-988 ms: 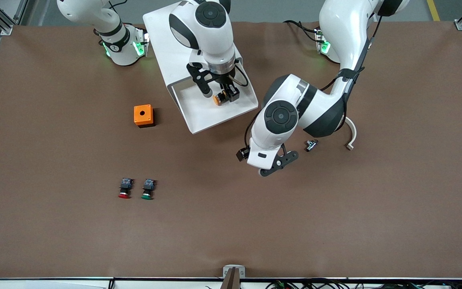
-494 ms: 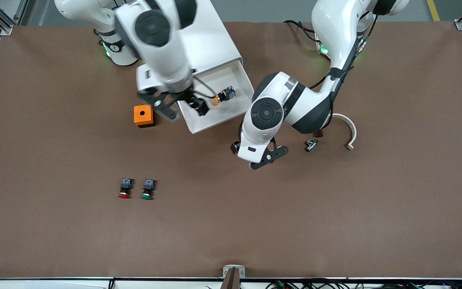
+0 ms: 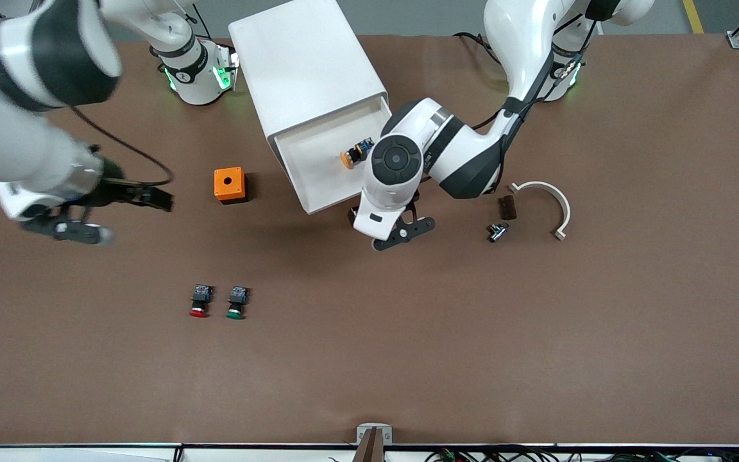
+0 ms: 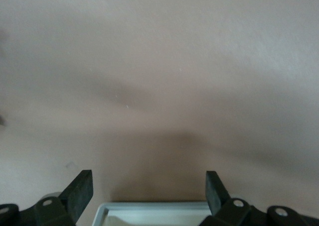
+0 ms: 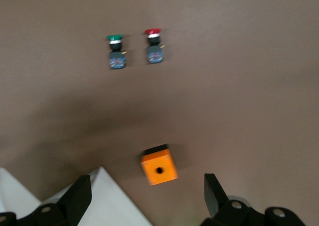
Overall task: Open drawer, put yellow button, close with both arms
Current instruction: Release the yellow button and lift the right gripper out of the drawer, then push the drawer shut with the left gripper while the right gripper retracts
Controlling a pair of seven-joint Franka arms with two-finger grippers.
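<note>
My right pincer hangs over bare tabletop toward the right arm's end, its fingers spread wide and holding nothing; from its wrist I see both dark fingertips well apart, with the orange cube between them farther off on the brown surface. My left pincer hovers just in front of the drawer, fingers also spread wide and empty, the drawer's white front rim showing between them in its wrist view.

The drawer stands pulled out from the top of the white cabinet. The yellow button lies on its side inside that tray, near the edge toward the left arm's end, partly covered by my left arm.

The orange cube sits on the tabletop beside the cabinet, toward the right arm's end. Nearer the front camera, the red button and green button lie side by side. A curved white piece and a small metal part rest toward the left arm's end
</note>
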